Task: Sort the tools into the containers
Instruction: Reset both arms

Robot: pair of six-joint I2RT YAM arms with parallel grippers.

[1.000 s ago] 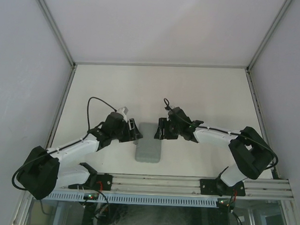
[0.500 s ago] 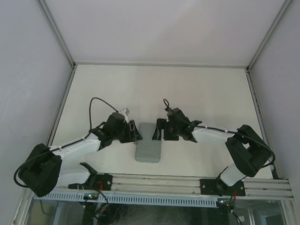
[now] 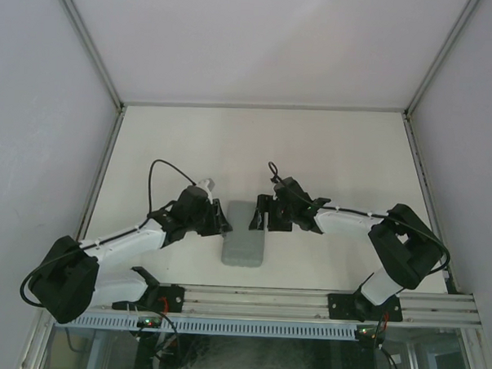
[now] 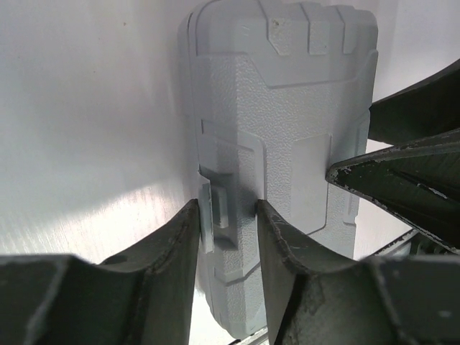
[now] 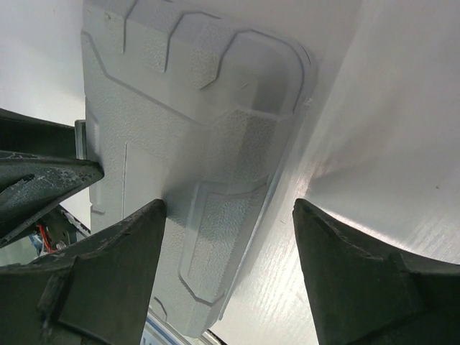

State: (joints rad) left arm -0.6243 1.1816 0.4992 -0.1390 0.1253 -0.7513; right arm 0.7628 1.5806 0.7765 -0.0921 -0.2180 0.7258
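Note:
The container, a grey plastic tool case [image 3: 243, 243], lies shut on the white table between both arms. No tools show in any view. My left gripper [image 3: 222, 220] is at the case's left edge. In the left wrist view its fingers stand close on either side of the case's small latch [image 4: 215, 208], left gripper [image 4: 226, 208] still open with a thin gap on the lid side. My right gripper [image 3: 258, 215] is at the case's upper right edge. In the right wrist view the right gripper [image 5: 230, 208] is wide open, straddling the case [image 5: 187, 108] rim.
A metal rail [image 3: 306, 301] carrying both arm bases runs along the near table edge. Grey walls close in the table on three sides. The other arm's finger [image 4: 402, 180] shows at the right of the left wrist view.
My left gripper's jaws have narrowed around the latch on the case's left edge. The right gripper opened wider and then stayed put. The case has not moved.

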